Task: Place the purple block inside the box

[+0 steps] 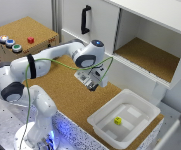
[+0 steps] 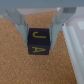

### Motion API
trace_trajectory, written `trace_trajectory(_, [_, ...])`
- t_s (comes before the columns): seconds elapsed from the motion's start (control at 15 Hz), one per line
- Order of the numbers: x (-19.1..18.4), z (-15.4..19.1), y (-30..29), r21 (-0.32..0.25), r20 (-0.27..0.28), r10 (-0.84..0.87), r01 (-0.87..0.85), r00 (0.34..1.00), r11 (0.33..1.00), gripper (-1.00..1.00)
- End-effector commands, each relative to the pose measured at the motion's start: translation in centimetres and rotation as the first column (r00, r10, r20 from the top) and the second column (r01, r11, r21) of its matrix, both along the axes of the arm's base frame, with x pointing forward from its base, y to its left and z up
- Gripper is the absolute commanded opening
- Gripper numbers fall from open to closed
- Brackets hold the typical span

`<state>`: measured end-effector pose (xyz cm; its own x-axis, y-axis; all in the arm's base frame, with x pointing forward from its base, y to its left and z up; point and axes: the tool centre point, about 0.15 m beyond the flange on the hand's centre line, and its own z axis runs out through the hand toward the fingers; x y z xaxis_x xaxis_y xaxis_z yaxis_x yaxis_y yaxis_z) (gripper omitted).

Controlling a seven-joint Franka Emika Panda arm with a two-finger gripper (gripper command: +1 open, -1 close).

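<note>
Carrying Purple Block Toward Box

Exterior: gripper [image 1: 93,86] hung above cork surface [image 1: 65,95], short of box [image 1: 147,107], yellow cube [image 1: 118,120] inside.
Wrist: fingers [image 2: 20,24] clamped on purple block [image 2: 38,44], lifted, probably to clear rim.

yellow cube [image 1: 118,120], wooden button case [image 1: 20,37], white cabinet [image 1: 140,30]

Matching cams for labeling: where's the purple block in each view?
Exterior view: the dark patch between the fingertips; the hand hangs over the cork surface, toward the exterior view's left of the box.
Wrist view: the purple block sits mid-frame between the two fingers, yellow letters on its faces, cork around it.
Shared landmark: the white box rim, beside the hand in both views.
</note>
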<state>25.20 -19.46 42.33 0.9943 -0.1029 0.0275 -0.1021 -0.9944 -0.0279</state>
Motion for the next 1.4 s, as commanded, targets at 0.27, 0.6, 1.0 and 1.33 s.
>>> trace_trajectory(0.27, [0.3,-0.1,-0.8,-0.004,-0.002,-0.024,0.024,1.0,1.0,-1.0])
trace_trajectory(0.6, [1.6,-1.2,-10.0,-0.051,0.003,-0.22,0.22,0.975,0.974,-1.0])
trace_trajectory(1.0, [4.5,-3.8,-16.9,-0.036,-0.019,-0.276,0.275,0.961,0.961,-1.0])
trace_trajectory(1.33, [8.5,-7.4,-19.5,-0.016,-0.068,-0.257,0.256,0.964,0.966,-1.0])
